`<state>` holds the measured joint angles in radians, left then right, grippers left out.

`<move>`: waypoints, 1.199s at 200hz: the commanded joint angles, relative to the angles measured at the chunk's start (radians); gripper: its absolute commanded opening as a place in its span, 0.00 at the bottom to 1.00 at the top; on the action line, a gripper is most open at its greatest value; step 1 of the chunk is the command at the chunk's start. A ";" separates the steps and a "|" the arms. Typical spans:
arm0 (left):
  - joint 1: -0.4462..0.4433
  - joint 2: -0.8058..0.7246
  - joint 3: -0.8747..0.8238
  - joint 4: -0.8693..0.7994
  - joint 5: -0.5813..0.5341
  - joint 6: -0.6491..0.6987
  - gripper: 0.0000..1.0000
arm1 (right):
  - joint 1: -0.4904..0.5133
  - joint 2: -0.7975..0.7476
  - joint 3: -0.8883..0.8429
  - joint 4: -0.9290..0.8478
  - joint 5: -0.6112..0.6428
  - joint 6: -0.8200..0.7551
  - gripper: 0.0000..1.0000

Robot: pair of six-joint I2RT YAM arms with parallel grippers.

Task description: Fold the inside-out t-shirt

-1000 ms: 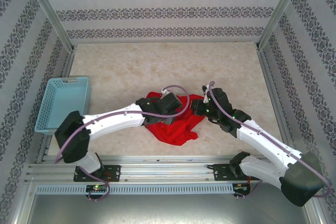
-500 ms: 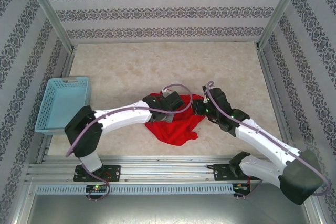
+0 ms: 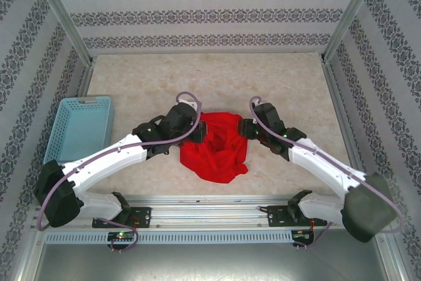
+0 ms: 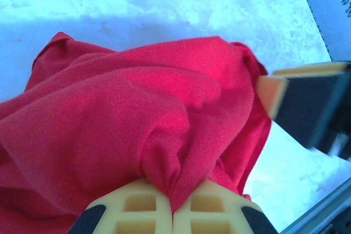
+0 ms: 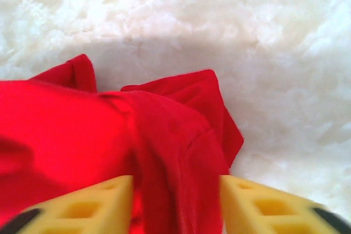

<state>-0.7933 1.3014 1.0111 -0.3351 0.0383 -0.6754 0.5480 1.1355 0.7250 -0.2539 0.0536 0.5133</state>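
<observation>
Shirt (image 3: 217,153) bunched in heap by near edge of table (image 3: 276,83), about centre. Left gripper (image 4: 173,212) at heap's far-left corner, fingers pressed together, pinching fold of cloth. Right gripper (image 5: 176,184) at far-right corner, fingers spread, ridge of cloth between them, unclamped. Heap lies between both grippers, on base side; arms about equally near. Likely next: right closes on ridge.

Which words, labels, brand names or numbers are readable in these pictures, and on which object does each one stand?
No text can be read anywhere.
The red t-shirt shows no print or tag.
The blue basket carries no label.
The walls bear bands of ornament, not letters.
</observation>
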 commanded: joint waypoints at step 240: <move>0.177 0.094 0.010 0.099 0.153 -0.064 0.11 | 0.270 -0.113 -0.042 0.180 -0.050 -0.105 0.00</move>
<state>-0.6518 1.3437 0.9714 -0.1955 0.2344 -0.7929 0.8219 1.1191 0.6151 0.0544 -0.0044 0.3866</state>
